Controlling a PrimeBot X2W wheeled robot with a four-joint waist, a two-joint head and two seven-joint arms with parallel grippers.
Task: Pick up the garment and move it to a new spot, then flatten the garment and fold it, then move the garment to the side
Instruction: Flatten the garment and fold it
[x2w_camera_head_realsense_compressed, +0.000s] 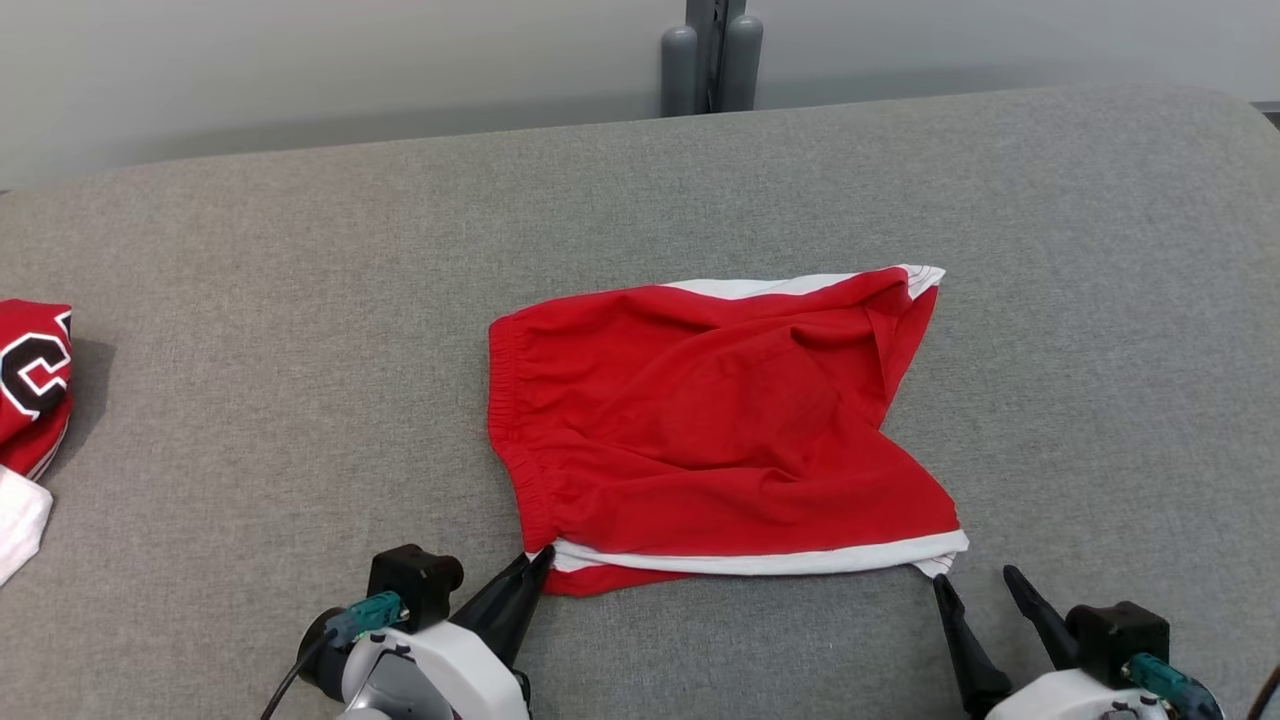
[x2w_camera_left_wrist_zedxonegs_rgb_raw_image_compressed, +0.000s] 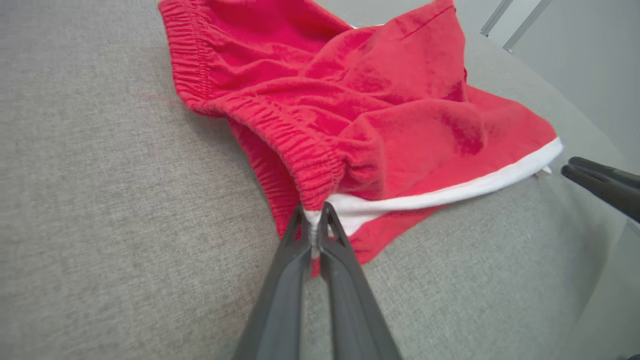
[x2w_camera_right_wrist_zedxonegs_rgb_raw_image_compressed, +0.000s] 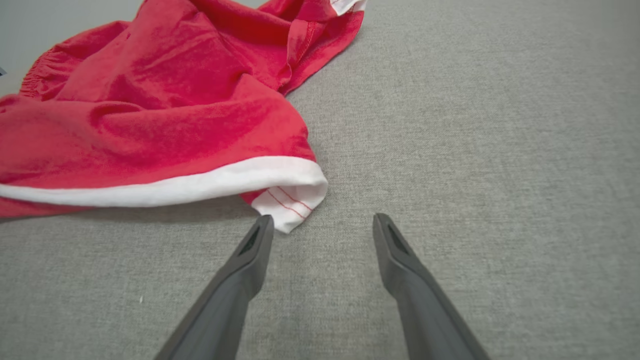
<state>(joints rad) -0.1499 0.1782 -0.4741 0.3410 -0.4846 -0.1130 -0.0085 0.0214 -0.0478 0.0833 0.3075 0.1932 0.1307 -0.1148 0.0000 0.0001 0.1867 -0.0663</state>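
Garment: red white-hemmed cloth shorts (x2w_camera_head_realsense_compressed: 720, 430) looked light, floppy; best gripped at corners.
Left claw (x2w_camera_left_wrist_zedxonegs_rgb_raw_image_compressed: 314, 222): clamped one corner.
Right claw (x2w_camera_right_wrist_zedxonegs_rgb_raw_image_compressed: 322, 219): stood wide, empty.

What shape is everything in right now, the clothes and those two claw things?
Red shorts: rumpled, lying on the grey cushion, not flattened.
Left gripper: jaws shut on the shorts' waistband corner.
Right gripper: jaws open beside the white hem corner, holding nothing.
Second red garment: bundled at the cushion's left edge, apart from the shorts.
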